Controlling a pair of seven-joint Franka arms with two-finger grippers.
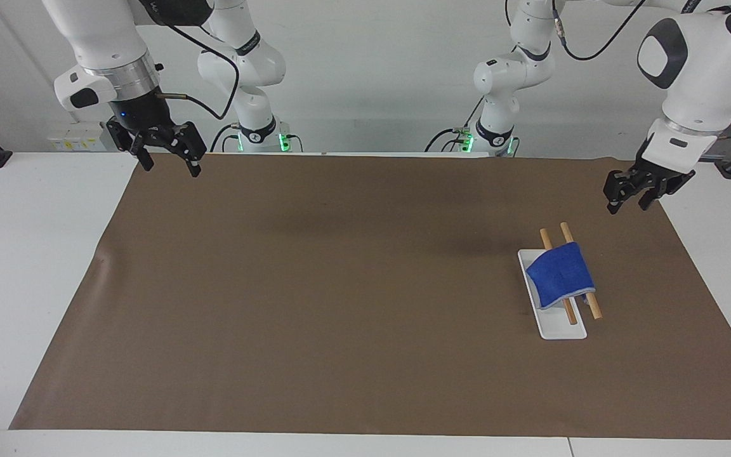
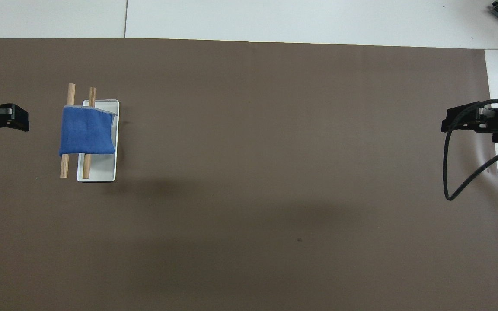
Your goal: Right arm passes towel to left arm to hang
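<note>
We see the towel (image 1: 559, 275) draped on two dowels (image 1: 567, 273); both empty grippers, left (image 1: 627, 195) and right (image 1: 167, 154), hang spread. A gripper brushing it could drag it off.

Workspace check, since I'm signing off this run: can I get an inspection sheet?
Surface: brown mat on a white table.
Job's things: blue towel draped over two wooden rods, one over a white tray and one beside it, toward the left arm's end.
Clutter: nothing seen.
Grippers: left gripper empty, over the mat's edge by the towel; right gripper open, empty, over the mat's corner at the right arm's end.
Cables: black cable loops from the right wrist.
Surroundings: white wall, arm bases with green lights.
</note>
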